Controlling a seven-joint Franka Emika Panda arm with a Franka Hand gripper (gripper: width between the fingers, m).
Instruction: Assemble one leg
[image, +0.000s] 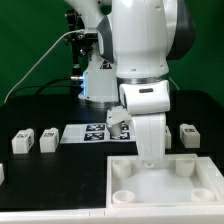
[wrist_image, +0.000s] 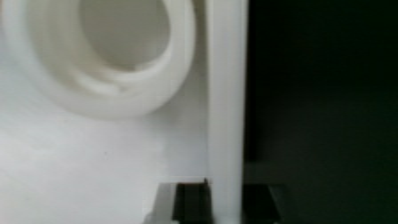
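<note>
Over the tray (image: 190, 197), your hand (image: 150, 161) hangs low beside a corner socket (wrist_image: 103, 55); it is clamped on something. A loose leg (image: 188, 133) lies on the table (image: 50, 182) at the exterior view's right. Centre squarely over the socket before pressing.
</note>
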